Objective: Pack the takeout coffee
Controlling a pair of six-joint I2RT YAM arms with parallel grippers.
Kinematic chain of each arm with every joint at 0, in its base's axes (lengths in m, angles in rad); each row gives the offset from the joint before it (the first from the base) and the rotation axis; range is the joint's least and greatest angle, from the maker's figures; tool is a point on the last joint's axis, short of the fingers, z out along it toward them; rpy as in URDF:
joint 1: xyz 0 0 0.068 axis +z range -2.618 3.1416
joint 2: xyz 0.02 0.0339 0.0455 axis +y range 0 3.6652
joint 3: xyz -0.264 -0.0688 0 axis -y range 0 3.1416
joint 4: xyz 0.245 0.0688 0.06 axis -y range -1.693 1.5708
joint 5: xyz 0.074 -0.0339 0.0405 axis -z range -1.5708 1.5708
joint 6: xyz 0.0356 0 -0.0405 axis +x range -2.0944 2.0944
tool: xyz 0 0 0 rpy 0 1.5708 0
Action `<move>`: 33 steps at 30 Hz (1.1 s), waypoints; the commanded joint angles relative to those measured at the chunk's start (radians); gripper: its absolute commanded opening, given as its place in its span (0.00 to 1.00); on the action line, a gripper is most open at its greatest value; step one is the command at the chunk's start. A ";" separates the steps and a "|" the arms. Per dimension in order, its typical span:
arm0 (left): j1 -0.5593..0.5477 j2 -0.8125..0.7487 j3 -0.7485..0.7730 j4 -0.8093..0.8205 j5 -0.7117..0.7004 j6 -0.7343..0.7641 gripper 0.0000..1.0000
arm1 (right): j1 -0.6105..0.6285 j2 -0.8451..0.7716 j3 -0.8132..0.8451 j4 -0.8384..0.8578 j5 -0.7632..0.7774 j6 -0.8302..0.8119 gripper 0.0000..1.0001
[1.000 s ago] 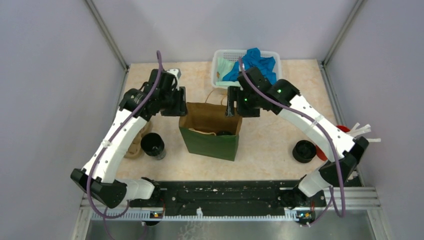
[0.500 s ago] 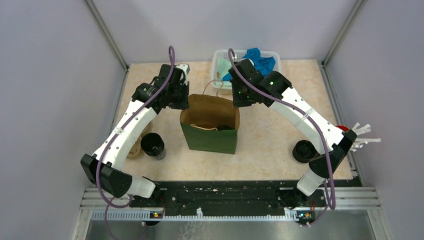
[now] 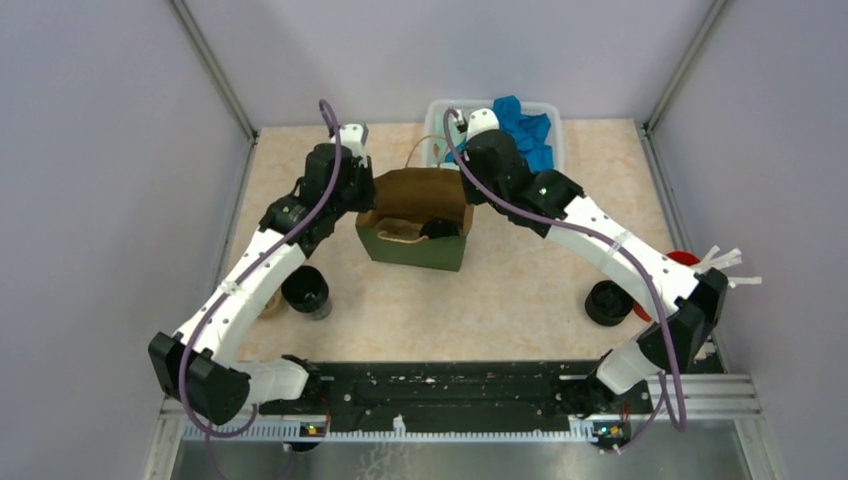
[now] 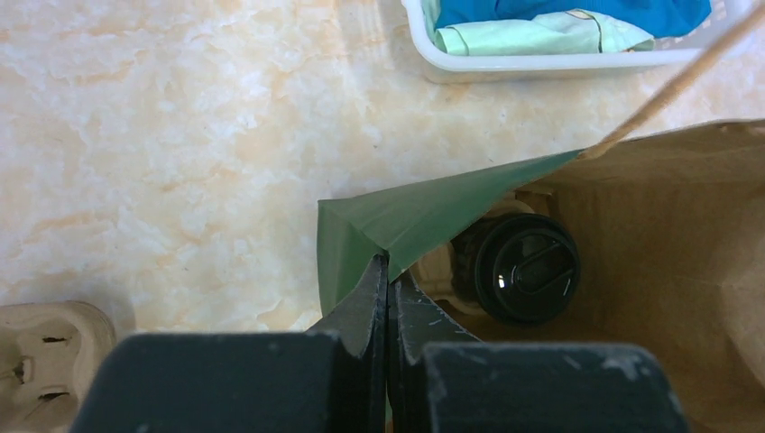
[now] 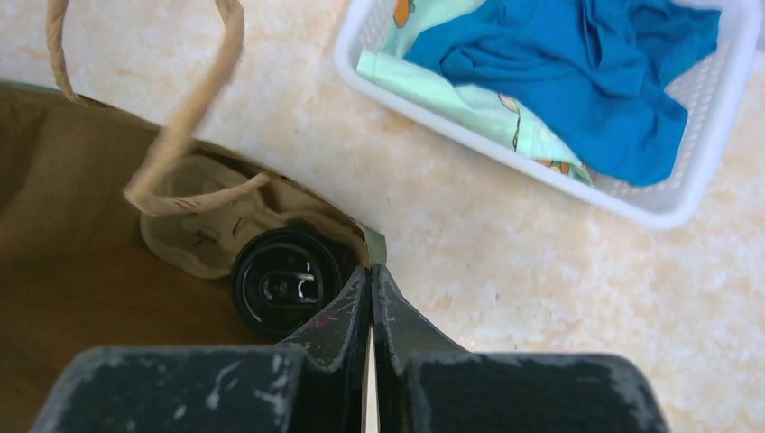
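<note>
Left claw (image 4: 389, 271): pressed together on the left rim of the green paper bag (image 3: 415, 250). Right claw (image 5: 371, 271): pinching the bag's right rim.

The bag stands mid-bench, nearer the far edge, with its mouth open upward between the two claws. One takeout coffee (image 4: 526, 268) sits upright inside the bag, lid up, against a tan cup tray (image 5: 194, 239).

Two different black containers stand on the bench (image 3: 530, 290), both well apart from the bag: one toward the left edge (image 3: 306, 290), one toward the right edge (image 3: 608, 302).

A white basket (image 4: 541, 65) lies near the bag at the far edge. Open bench surface runs from the bag to the near edge.
</note>
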 commanded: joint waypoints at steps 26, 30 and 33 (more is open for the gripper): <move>-0.001 -0.152 -0.224 0.505 -0.031 0.024 0.00 | 0.015 -0.101 -0.151 0.353 -0.094 -0.179 0.00; -0.001 -0.125 -0.093 0.222 -0.027 -0.068 0.00 | 0.014 -0.057 -0.003 0.117 -0.056 -0.056 0.00; -0.001 -0.119 -0.043 0.073 -0.001 -0.149 0.00 | 0.014 -0.018 0.097 -0.057 -0.060 0.044 0.00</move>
